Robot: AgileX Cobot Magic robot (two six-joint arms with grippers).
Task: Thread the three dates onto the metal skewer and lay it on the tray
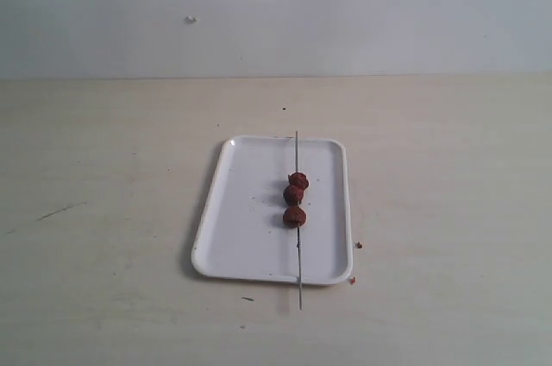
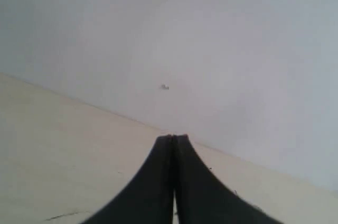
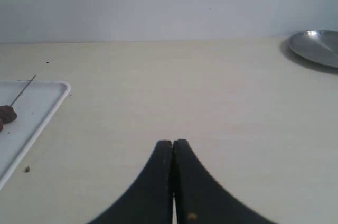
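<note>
The white tray [image 1: 246, 211] lies in the middle of the table. The thin metal skewer [image 1: 297, 148] lies lengthwise across it, its near end sticking out past the tray's front rim. Three dark reddish-brown dates [image 1: 295, 197] sit threaded in a row on the skewer. In the right wrist view the tray's corner [image 3: 37, 109], the skewer's tip [image 3: 24, 90] and one date [image 3: 7, 113] show at the side. My left gripper [image 2: 174, 137] is shut and empty, above bare table. My right gripper [image 3: 172, 142] is shut and empty, off to the tray's side. Neither arm shows in the exterior view.
A shiny metal plate [image 3: 316, 47] stands at the far edge of the right wrist view. Small dark crumbs [image 1: 352, 280] lie on the table by the tray's front right corner. A pale wall [image 1: 276, 12] backs the table.
</note>
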